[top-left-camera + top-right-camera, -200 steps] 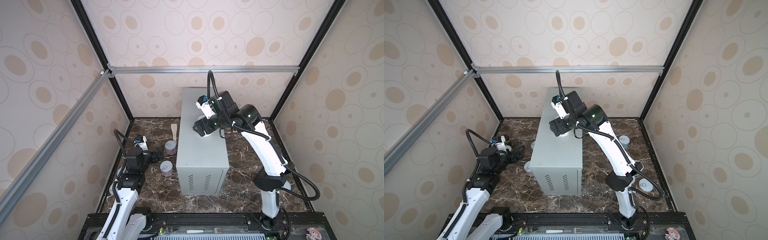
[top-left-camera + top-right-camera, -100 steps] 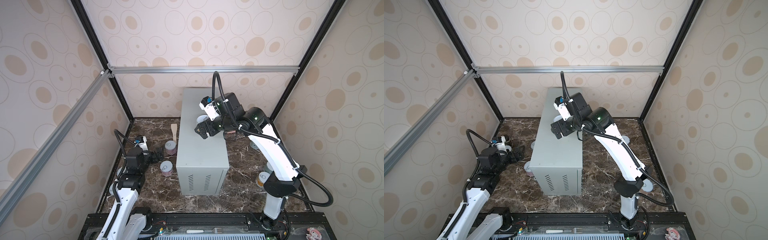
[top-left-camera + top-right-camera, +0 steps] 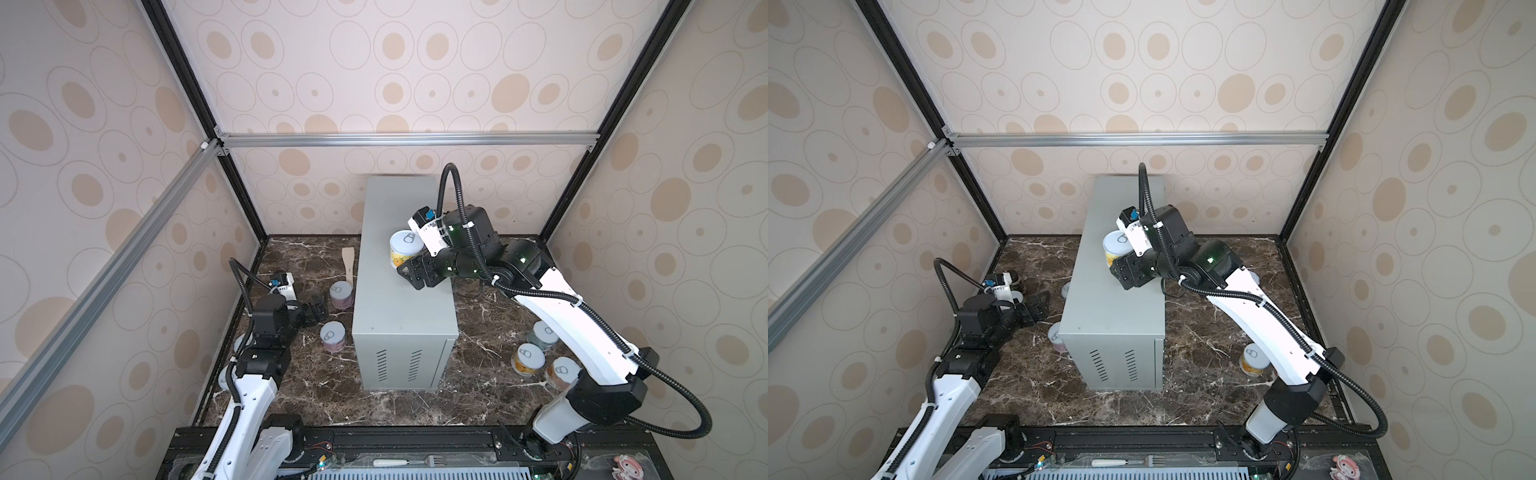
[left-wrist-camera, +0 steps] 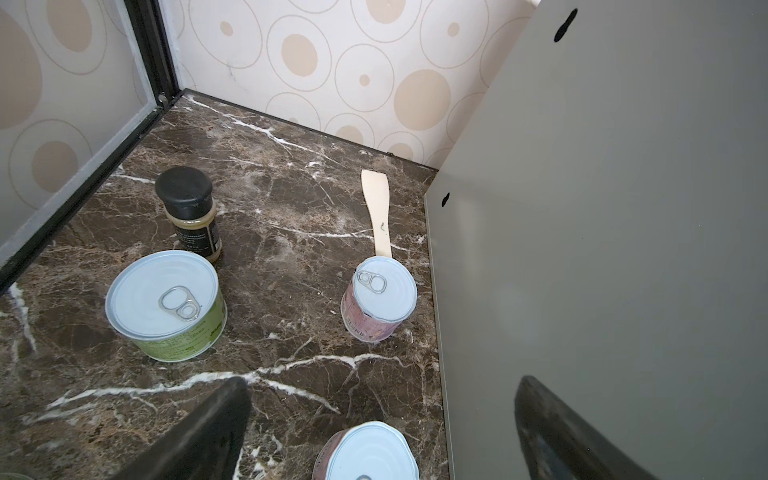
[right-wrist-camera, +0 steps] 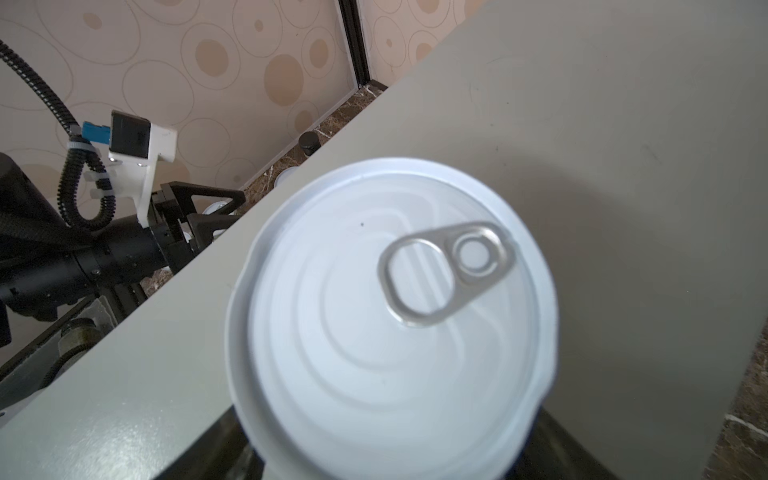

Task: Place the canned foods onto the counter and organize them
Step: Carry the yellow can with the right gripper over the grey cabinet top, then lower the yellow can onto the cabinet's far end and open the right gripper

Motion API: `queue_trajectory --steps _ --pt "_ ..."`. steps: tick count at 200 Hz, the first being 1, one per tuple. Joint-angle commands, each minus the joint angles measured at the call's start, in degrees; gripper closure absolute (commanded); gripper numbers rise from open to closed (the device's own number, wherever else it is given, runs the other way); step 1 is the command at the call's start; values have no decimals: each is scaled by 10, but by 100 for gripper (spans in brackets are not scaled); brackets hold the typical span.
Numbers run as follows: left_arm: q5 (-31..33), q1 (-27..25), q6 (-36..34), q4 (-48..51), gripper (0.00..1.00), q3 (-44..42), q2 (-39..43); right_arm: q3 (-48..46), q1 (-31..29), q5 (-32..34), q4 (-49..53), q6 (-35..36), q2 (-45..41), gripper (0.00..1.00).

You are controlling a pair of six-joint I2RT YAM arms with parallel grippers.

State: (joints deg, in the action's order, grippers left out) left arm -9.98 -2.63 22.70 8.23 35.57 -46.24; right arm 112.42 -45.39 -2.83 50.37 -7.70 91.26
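Note:
The counter (image 3: 399, 307) is a tall grey box in the middle. On its top stands a yellow fruit-print can (image 3: 404, 248), between the jaws of my right gripper (image 3: 409, 259). Its lid (image 5: 395, 316) fills the right wrist view and hides whether the jaws touch it. My left gripper (image 4: 384, 384) hangs open and empty low over the marble, left of the counter, above a pink can (image 4: 370, 453). A second pink can (image 4: 379, 297) and a green can (image 4: 164, 305) stand farther off. Three more cans (image 3: 527, 358) stand on the marble to the right.
A dark-capped bottle (image 4: 189, 212) stands near the left wall. A wooden spatula (image 4: 376, 208) lies along the counter's left side. The right arm's white link (image 3: 582, 332) passes over the right-hand cans. Patterned walls close in three sides.
My right gripper has drawn back a little toward the near right over the counter top, and the yellow can now shows beside the wrist camera. The left arm has not moved.

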Motion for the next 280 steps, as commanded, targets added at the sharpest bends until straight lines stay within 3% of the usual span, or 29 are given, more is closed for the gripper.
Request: queue_trajectory --steps 1,33,59,118,134,188,280 --pt "7 0 -3 -9 1 1 5 0 -5 16 -39 0 2 23" --pt "6 -1 -3 -10 1 1 2 18 -3 39 -52 2 27 25" --pt "3 0 -3 -11 1 2 -3 21 -3 46 -75 1 43 18" --pt "-5 -1 -1 -13 1 0 0 55 16 55 -95 -1 94 33" --pt "-6 -1 -1 -13 1 1 -1 63 28 45 -98 -4 107 37" --pt "-10 -1 -1 -14 1 1 -10 123 66 11 -105 -1 170 37" --pt "-10 0 -2 -15 1 1 -41 310 115 -55 -100 18 340 40"
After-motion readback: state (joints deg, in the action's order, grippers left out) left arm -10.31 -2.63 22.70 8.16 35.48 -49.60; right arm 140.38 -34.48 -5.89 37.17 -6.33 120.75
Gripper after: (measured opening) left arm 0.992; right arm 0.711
